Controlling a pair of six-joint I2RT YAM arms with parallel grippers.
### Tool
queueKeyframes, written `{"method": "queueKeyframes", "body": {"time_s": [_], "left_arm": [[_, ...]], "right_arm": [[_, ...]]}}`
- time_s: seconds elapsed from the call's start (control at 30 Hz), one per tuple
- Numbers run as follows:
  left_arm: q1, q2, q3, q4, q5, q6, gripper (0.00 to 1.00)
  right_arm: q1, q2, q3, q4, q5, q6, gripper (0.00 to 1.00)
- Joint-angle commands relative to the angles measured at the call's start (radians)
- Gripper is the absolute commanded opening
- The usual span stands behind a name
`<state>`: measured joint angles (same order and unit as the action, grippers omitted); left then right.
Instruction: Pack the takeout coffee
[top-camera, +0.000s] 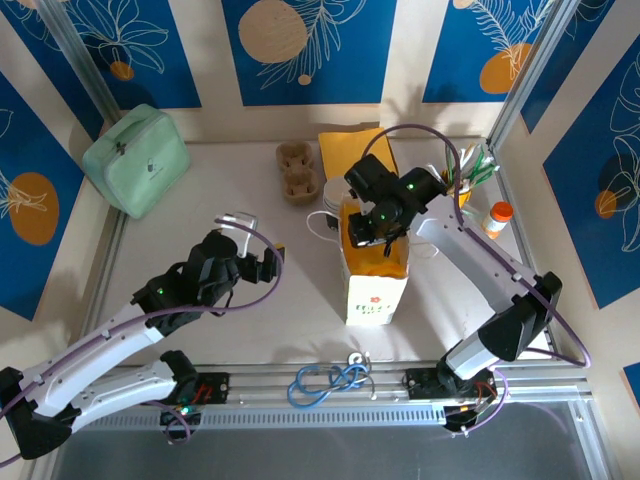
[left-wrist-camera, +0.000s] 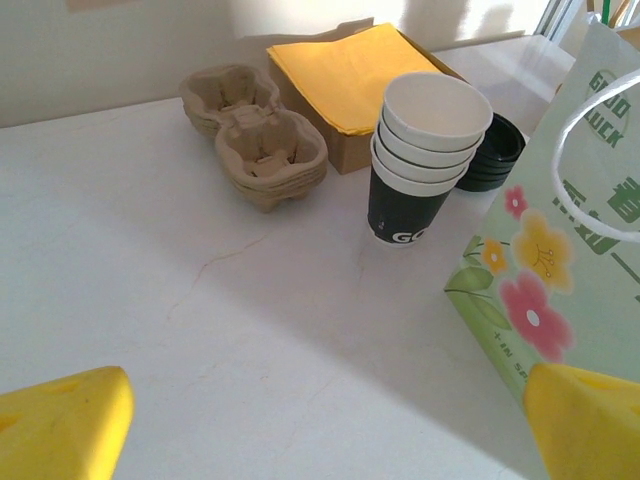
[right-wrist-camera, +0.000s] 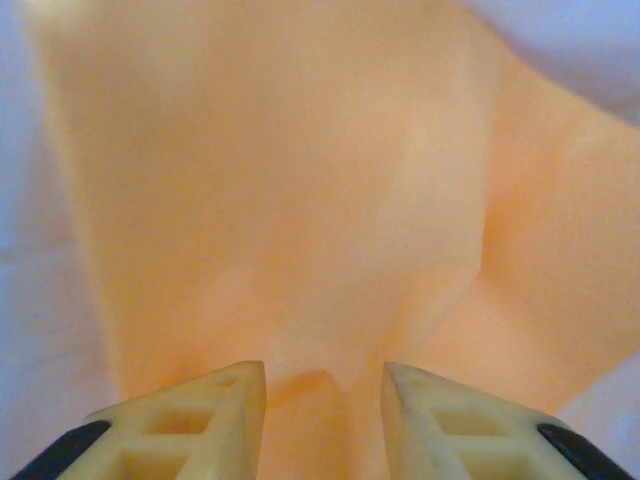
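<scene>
A flowered green-and-white paper bag (top-camera: 376, 290) stands upright mid-table, also at the right of the left wrist view (left-wrist-camera: 560, 270). My right gripper (top-camera: 372, 232) reaches down into its mouth. In the right wrist view its jaws (right-wrist-camera: 325, 385) stand apart over an orange napkin (right-wrist-camera: 300, 200); a raised fold of it lies between the fingers, with a gap on each side. A stack of black-and-white paper cups (left-wrist-camera: 425, 150) stands left of the bag, with black lids (left-wrist-camera: 495, 150) behind. My left gripper (top-camera: 265, 265) hovers wide open over bare table (left-wrist-camera: 330, 410), holding nothing.
Stacked pulp cup carriers (top-camera: 298, 170) and a pile of orange napkins (top-camera: 350, 150) sit at the back. A mint-green case (top-camera: 137, 158) lies back left. An orange-capped bottle (top-camera: 497, 217) and a holder of straws (top-camera: 470, 170) stand at the right. A blue cable (top-camera: 330, 380) loops at the front rail.
</scene>
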<state>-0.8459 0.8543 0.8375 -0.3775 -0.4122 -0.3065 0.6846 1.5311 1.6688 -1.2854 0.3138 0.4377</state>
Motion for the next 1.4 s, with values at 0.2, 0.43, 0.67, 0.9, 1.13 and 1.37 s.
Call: {"method": "queueKeyframes", "body": {"time_s": [0.2, 0.43, 0.67, 0.9, 1.13, 1.37], "left_arm": [[0.014, -0.012, 0.023, 0.019, -0.028, 0.018, 0.99], [0.013, -0.014, 0.01, 0.019, -0.024, 0.008, 1.0], [0.014, -0.018, 0.002, 0.029, -0.035, 0.004, 0.99], [0.024, -0.001, 0.033, 0.02, -0.129, 0.028, 0.99], [0.187, 0.077, 0.123, -0.039, -0.176, 0.0, 0.99], [0.432, 0.144, 0.06, 0.088, -0.15, 0.019, 0.99]], "right_arm": [[-0.022, -0.015, -0.023, 0.067, -0.069, -0.002, 0.35], [-0.062, -0.001, -0.156, 0.192, -0.122, 0.015, 0.29], [-0.069, 0.014, -0.133, 0.183, -0.143, 0.01, 0.29], [-0.069, -0.068, 0.036, 0.129, -0.172, -0.025, 0.34], [-0.11, -0.21, 0.125, 0.178, -0.103, -0.097, 0.51], [-0.395, -0.423, -0.093, 0.351, -0.003, -0.141, 0.7]]}}
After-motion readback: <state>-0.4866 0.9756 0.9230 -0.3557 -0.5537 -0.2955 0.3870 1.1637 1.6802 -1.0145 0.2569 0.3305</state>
